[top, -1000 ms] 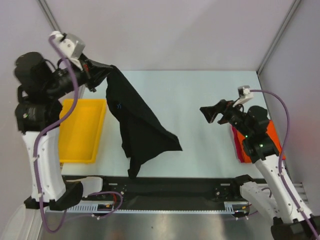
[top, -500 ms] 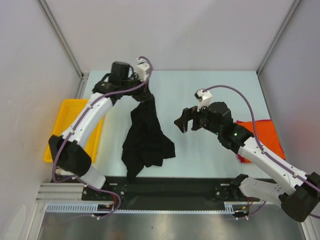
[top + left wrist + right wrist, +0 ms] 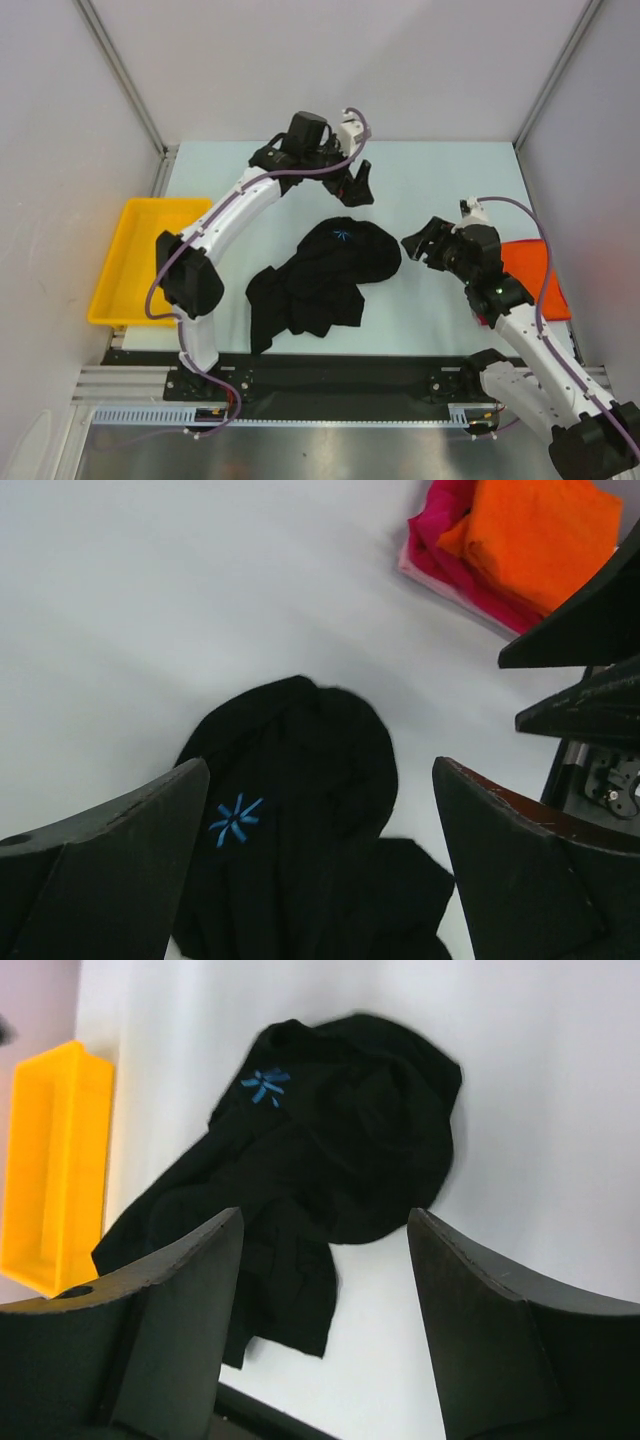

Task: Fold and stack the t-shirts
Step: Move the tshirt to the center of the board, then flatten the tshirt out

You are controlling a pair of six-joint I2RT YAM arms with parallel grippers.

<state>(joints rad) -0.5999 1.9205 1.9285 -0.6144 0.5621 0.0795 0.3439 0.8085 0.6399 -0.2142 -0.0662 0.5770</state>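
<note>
A large black t-shirt (image 3: 322,275) lies crumpled in a heap on the table, its small blue star print (image 3: 235,820) facing up. My left gripper (image 3: 357,186) hovers open just beyond the heap's far end, holding nothing; in the left wrist view the left gripper (image 3: 318,770) looks down on the black t-shirt (image 3: 300,830). To the heap's right, my right gripper (image 3: 418,240) is open and empty, apart from the cloth. From the right wrist, the right gripper (image 3: 325,1218) faces the black t-shirt (image 3: 330,1150). A folded orange t-shirt (image 3: 540,535) rests on a pink one (image 3: 440,530) at the table's right edge.
A yellow tray (image 3: 150,260) stands at the table's left edge and shows in the right wrist view as the yellow tray (image 3: 50,1150). The orange stack (image 3: 522,262) sits partly under my right arm. Walls enclose the table on three sides.
My left gripper opened and let go of the black t-shirt, which dropped from hanging into a heap. The left arm swung right; the right arm drew back right.
</note>
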